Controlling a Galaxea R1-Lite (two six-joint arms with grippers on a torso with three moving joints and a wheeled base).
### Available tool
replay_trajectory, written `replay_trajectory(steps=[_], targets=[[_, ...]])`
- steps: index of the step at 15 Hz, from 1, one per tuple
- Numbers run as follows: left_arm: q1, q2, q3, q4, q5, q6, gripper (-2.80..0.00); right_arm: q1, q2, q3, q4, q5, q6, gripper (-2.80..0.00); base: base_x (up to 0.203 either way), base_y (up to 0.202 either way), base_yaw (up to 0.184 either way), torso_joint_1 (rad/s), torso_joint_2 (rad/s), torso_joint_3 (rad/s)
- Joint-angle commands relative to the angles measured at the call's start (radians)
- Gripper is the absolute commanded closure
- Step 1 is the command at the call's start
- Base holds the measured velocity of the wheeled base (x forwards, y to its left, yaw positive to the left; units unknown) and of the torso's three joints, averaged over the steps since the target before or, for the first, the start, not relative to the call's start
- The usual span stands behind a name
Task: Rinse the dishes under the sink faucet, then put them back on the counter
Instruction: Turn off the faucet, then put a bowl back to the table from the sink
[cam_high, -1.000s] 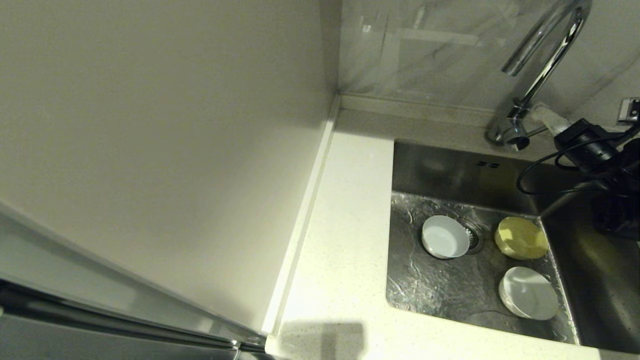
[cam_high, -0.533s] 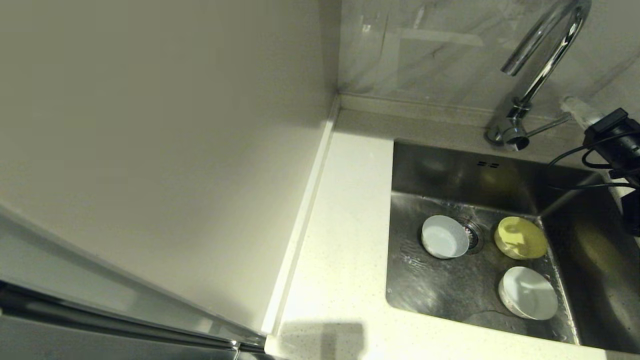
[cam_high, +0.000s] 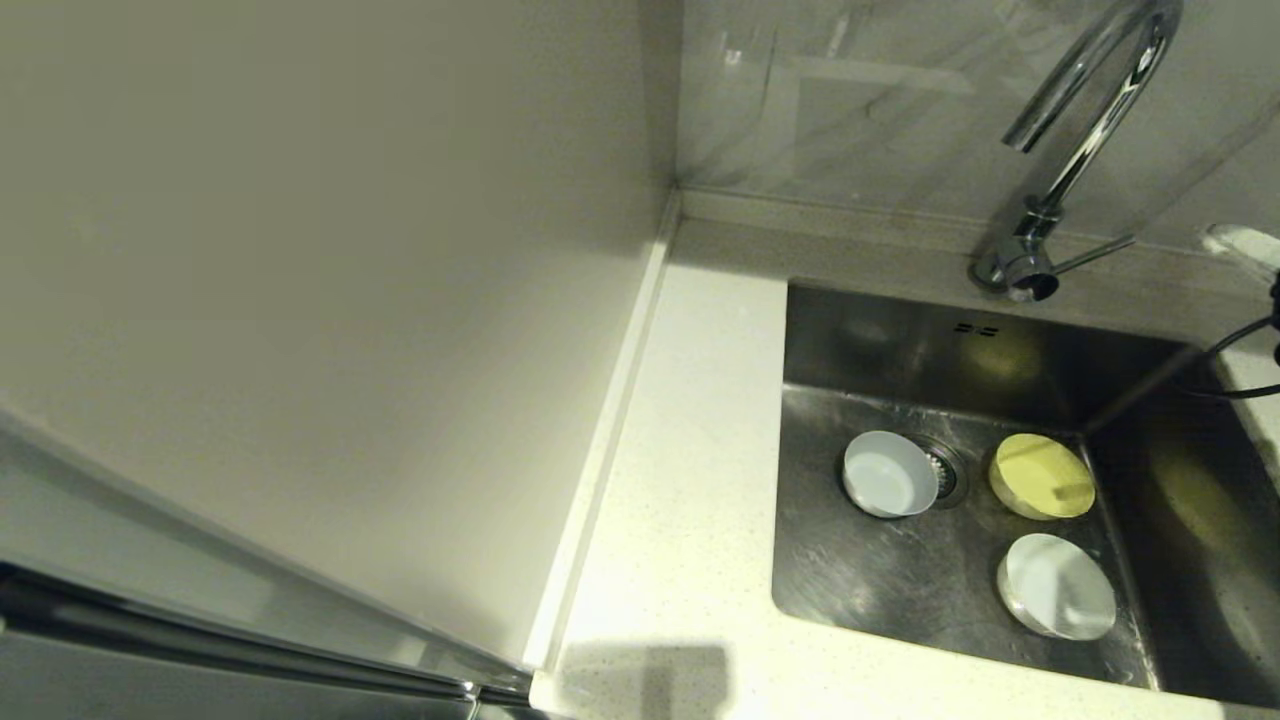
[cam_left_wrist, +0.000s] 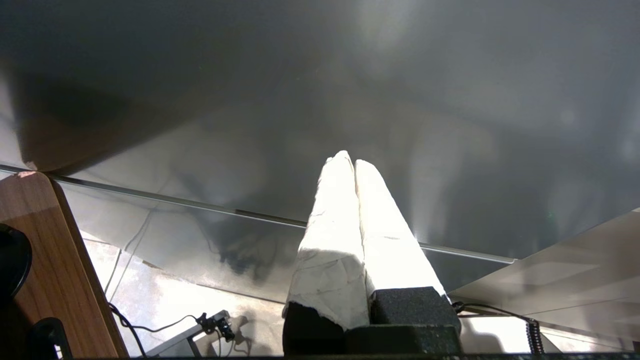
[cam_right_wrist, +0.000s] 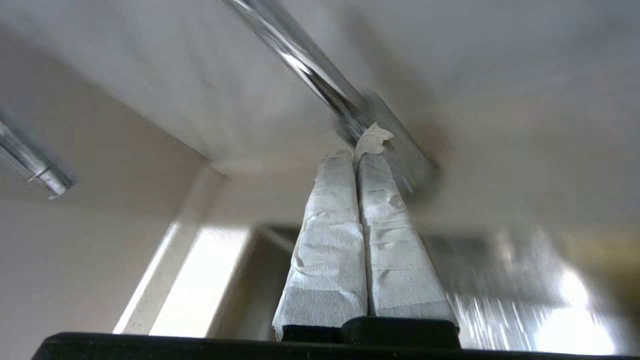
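Note:
Three small bowls lie in the steel sink (cam_high: 860, 580). The pale bluish-white bowl (cam_high: 888, 474) partly covers the drain strainer (cam_high: 948, 472); the yellow bowl (cam_high: 1042, 476) is to its right, and the white bowl (cam_high: 1056, 586) sits nearer me. The chrome faucet (cam_high: 1088, 110) arches over the basin, its lever (cam_high: 1092, 254) pointing right. My right gripper (cam_high: 1238, 242) is shut and empty at the right edge of the head view, clear of the lever. In the right wrist view the right gripper (cam_right_wrist: 356, 159) points at the faucet pipe (cam_right_wrist: 310, 75). My left gripper (cam_left_wrist: 350, 161) is shut, parked low.
White speckled counter (cam_high: 690, 480) runs left of the sink, bounded by a wall panel (cam_high: 330, 300) and the low back edge (cam_high: 820, 215). A black cable (cam_high: 1235, 340) hangs at the right edge. A wooden panel (cam_left_wrist: 60, 260) stands beside the left arm.
My right arm has pulled away to the right from the faucet lever, almost out of the head view. The ripples on the sink floor have died down. The bowls have not moved.

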Motion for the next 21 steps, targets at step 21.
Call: replay_trajectory(steps=[21], targets=[[0.0, -0.001, 0.003, 0.0, 0.0, -0.001, 0.0, 0.202, -0.648, 0.258, 1.41, -0.578, -0.79, 0.0, 0.0, 0.0, 0.0, 0.0, 0.0, 0.0]])
